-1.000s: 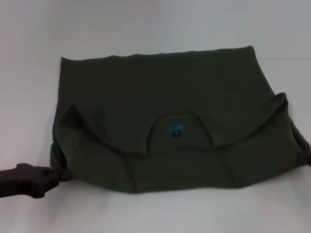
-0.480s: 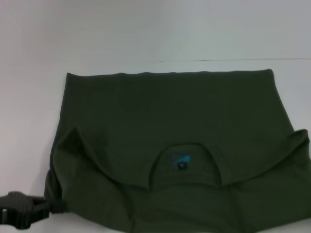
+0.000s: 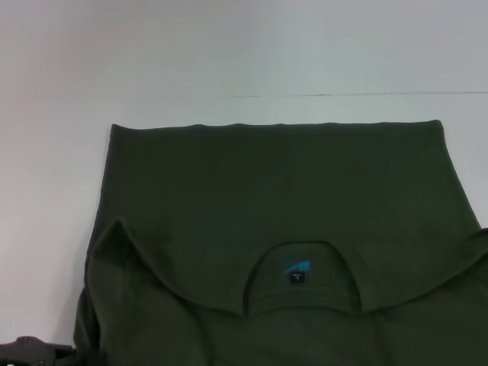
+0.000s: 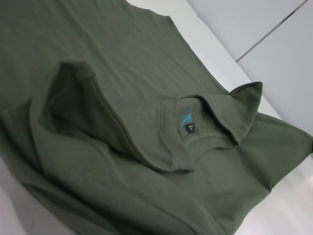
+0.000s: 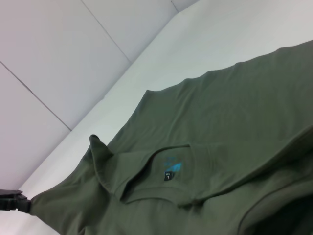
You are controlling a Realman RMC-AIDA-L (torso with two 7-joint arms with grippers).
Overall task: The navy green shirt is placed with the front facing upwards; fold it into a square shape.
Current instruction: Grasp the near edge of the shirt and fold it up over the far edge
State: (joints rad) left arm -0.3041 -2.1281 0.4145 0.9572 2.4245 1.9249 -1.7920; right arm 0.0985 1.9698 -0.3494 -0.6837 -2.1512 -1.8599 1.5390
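Shirt point(image 3: 274, 198) on white table point(image 3: 229, 53), back panel up, far hem straight, collar point(image 3: 303, 278) with blue label point(image 3: 297, 268) facing us. We see left gripper point(image 3: 76, 354) at shirt's near left corner, touching cloth; whether fingers clamp it, we cannot tell. Shirt spreads right and away from that gripper. Right gripper not seen by us in head view.

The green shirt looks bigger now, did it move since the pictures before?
Yes. The olive green shirt slid toward the robot: its near edge has left the bottom of the head view, and its far edge sits lower too. The left claw pulled back with it, holding the shirt's corner, and now just peeks in at the bottom corner. The fold stayed the same, with the blue neck label showing.
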